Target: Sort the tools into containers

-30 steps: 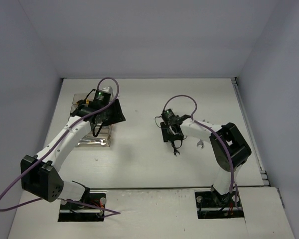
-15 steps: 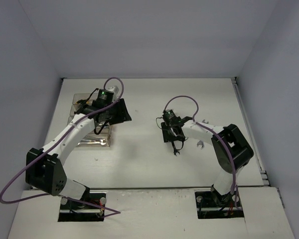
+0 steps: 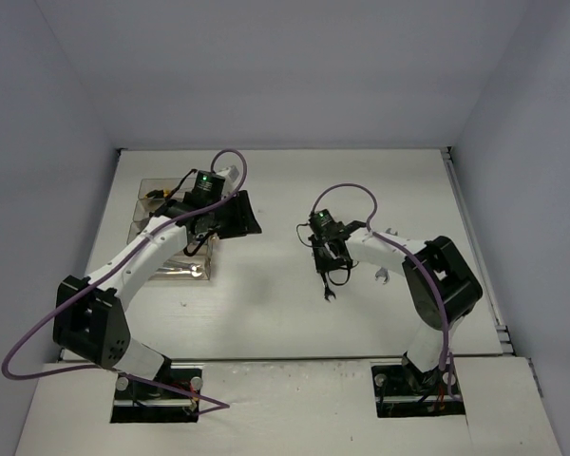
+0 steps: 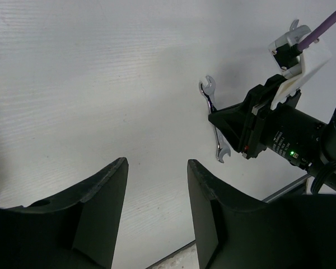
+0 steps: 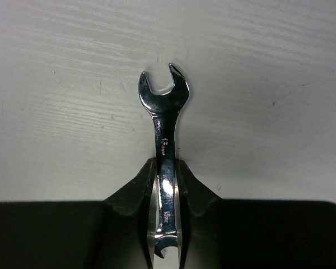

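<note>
My right gripper [image 3: 328,269] [image 5: 167,168] is shut on the shaft of a silver open-ended wrench [image 5: 163,92], whose head sticks out past the fingertips over the white table. From above, the wrench tip [image 3: 330,296] points toward the near edge. My left gripper [image 3: 239,215] [image 4: 157,171] is open and empty, hovering just right of the clear containers [image 3: 144,220]. In the left wrist view, that same wrench [image 4: 219,147] shows beside the right arm. One bin holds a silver wrench [image 3: 178,271]; a yellow-handled tool [image 3: 156,196] lies in the far bin.
One more silver wrench lies on the table beside the right arm's forearm. The table's raised rim [image 3: 470,237] runs along the right side. Purple cables loop over both arms.
The right jaws have closed onto the wrench shaft. The left gripper has swung to the right, away from the bins. The wrench tip now sits a little nearer the front edge.
</note>
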`<action>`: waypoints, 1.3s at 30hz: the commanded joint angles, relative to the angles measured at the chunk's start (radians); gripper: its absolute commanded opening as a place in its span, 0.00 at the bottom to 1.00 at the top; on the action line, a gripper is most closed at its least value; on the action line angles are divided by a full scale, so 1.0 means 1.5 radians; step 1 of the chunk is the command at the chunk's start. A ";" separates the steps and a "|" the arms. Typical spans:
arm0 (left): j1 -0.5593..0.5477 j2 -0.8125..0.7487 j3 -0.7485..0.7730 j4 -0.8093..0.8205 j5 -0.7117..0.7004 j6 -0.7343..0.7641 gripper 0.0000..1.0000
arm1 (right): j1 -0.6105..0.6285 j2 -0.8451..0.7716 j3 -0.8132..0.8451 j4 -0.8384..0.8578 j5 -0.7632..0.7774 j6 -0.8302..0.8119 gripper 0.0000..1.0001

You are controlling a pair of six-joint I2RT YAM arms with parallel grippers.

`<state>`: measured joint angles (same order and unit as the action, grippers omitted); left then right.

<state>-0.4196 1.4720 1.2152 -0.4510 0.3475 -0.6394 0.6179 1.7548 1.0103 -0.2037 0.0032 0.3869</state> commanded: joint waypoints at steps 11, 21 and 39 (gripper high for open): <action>-0.041 0.050 -0.013 0.232 0.098 -0.124 0.43 | 0.027 -0.050 0.061 -0.106 -0.026 -0.090 0.00; -0.060 0.102 0.005 0.269 0.115 -0.136 0.43 | 0.037 -0.123 0.068 -0.056 -0.093 -0.095 0.00; -0.093 0.167 0.003 0.349 0.175 -0.188 0.43 | 0.042 -0.183 0.070 0.006 -0.137 -0.080 0.00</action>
<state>-0.5512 1.7258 1.1809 -0.0016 0.5773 -0.8975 0.6754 1.5390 1.0695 -0.2510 -0.1739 0.2604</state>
